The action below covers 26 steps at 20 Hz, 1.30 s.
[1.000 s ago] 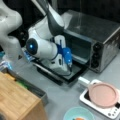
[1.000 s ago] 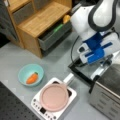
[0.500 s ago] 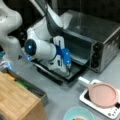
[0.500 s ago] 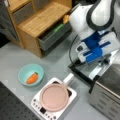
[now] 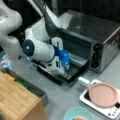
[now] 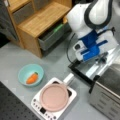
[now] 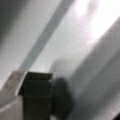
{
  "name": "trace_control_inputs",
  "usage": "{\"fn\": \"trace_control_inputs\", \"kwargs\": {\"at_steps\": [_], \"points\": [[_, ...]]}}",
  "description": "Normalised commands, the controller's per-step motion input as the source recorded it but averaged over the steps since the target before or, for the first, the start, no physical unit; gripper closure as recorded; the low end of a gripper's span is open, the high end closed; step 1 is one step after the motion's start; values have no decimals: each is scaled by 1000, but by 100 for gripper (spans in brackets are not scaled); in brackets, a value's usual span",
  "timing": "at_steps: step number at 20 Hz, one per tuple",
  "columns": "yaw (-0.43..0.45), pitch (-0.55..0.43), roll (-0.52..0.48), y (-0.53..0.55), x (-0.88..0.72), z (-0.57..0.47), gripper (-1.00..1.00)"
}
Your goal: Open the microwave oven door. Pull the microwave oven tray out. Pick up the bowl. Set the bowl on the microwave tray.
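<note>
Both front views show the oven (image 5: 100, 35) with its door (image 5: 75, 71) already folded down flat in front of it, and the arm bends low over this door. The gripper (image 5: 67, 71) is at the door's surface, its blue and white body just above the glass; in a front view the gripper (image 6: 101, 58) hangs over the shiny open door (image 6: 82, 73), near the oven's mouth. I cannot tell if the fingers are apart or closed, because they are too dark and blurred. Wrist view gives only a dark finger (image 7: 35, 97) against pale grey metal, nothing more clear. The bowl (image 6: 31, 75) sits on the grey table with an orange piece inside, well apart from the gripper, at a front view's left. Beside it the pink pan (image 6: 54, 97) lies on a white appliance (image 6: 37, 106). I cannot make out the tray.
</note>
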Motion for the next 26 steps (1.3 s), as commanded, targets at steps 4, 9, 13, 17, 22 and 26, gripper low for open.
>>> {"fn": "trace_control_inputs", "kwargs": {"at_steps": [4,9,13,17,22,26], "points": [[186,-46,-142,-276,95,-39,100],[190,-30,-162,-244,120,-32,-100],[184,-15,-132,-198,129,1,-100],[168,4,-89,-152,116,26,-100],[154,7,-88,-137,99,34,-100],[145,19,-123,-170,71,64,-100]]}}
